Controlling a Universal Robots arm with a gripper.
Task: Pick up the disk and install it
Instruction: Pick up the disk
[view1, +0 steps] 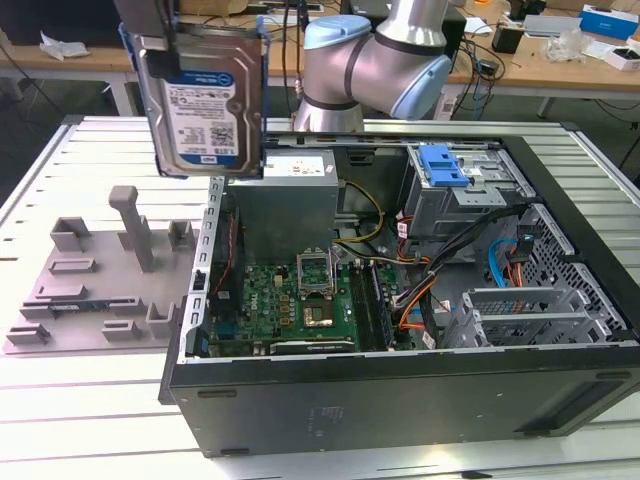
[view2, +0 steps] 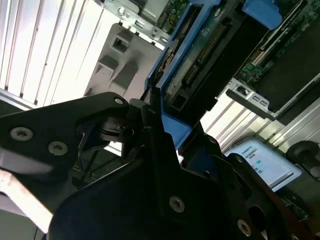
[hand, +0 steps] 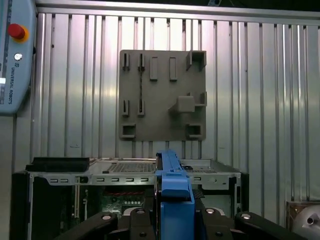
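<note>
The flat silver metal disk (view1: 205, 100) in its blue plastic frame hung upright in the exterior view's upper left, above the black computer case (view1: 400, 400). The black gripper (hand: 172, 217) was closed tight on it. A good carry needed a firm, steady hold, I think.

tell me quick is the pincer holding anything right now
Pincer: shut on the disk, holding it up in the air by its blue-framed edge.
</note>
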